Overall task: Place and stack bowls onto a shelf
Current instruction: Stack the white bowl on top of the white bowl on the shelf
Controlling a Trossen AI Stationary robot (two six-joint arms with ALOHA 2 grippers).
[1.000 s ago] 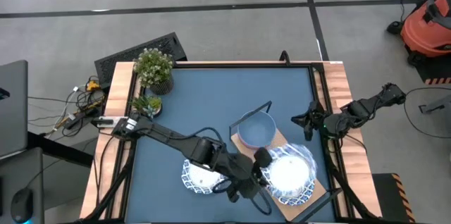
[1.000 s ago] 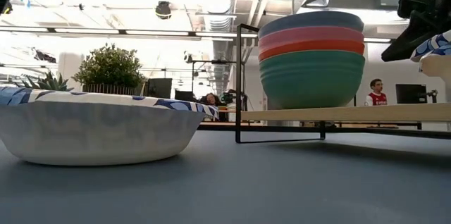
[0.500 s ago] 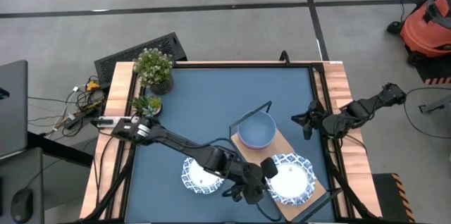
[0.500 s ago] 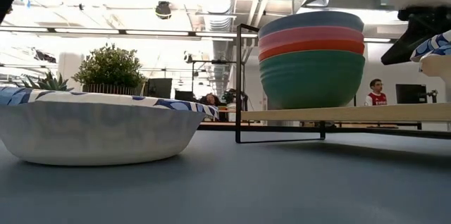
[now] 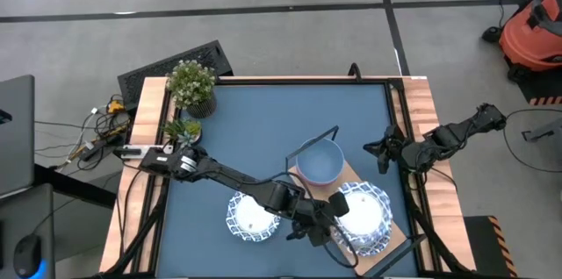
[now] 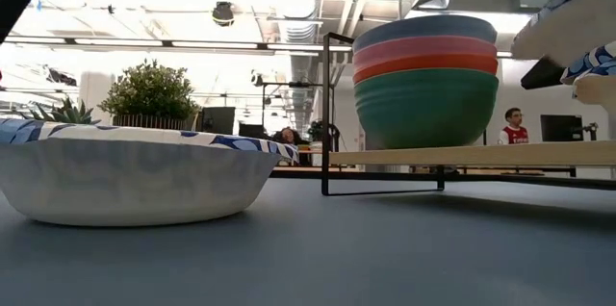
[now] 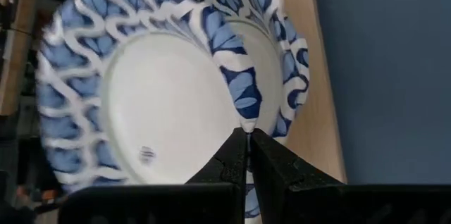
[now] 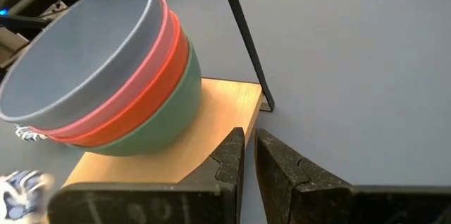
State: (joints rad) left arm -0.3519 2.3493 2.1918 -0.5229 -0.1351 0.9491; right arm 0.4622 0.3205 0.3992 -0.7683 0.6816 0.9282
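Note:
My left gripper [image 5: 327, 224] is shut on a blue-and-white patterned bowl [image 5: 367, 213] over the near end of the light-wood shelf [image 5: 349, 174]. A second patterned bowl [image 7: 294, 76] sits on the shelf board just beneath it. A stack of green, red, pink and pale blue bowls [image 5: 319, 163] rests on the shelf's far end beside the black wire frame [image 5: 320, 132]. A third patterned bowl [image 5: 250, 218] stands on the blue table to the left of the shelf. My right gripper [image 5: 383, 153] waits slightly open near the table's right edge. My left gripper [image 7: 247, 136] pinches the patterned bowl's rim [image 7: 243, 111] between its two fingers, on the side facing the table's left. The fingers reach in from the left. The bowl is lifted and tilted above the bowl on the shelf; its pale underside [image 6: 568, 27] shows in the low view.
Two potted plants [image 5: 191, 84] [image 5: 182, 130] stand at the table's far left corner. Bare blue tabletop lies between the plants and the shelf. People show in the room beyond the table.
My left gripper has kept its hold on the bowl's rim and shifted slightly over the shelf's near end. The held bowl has tipped, and in the low view its pale underside has come down into sight at the right.

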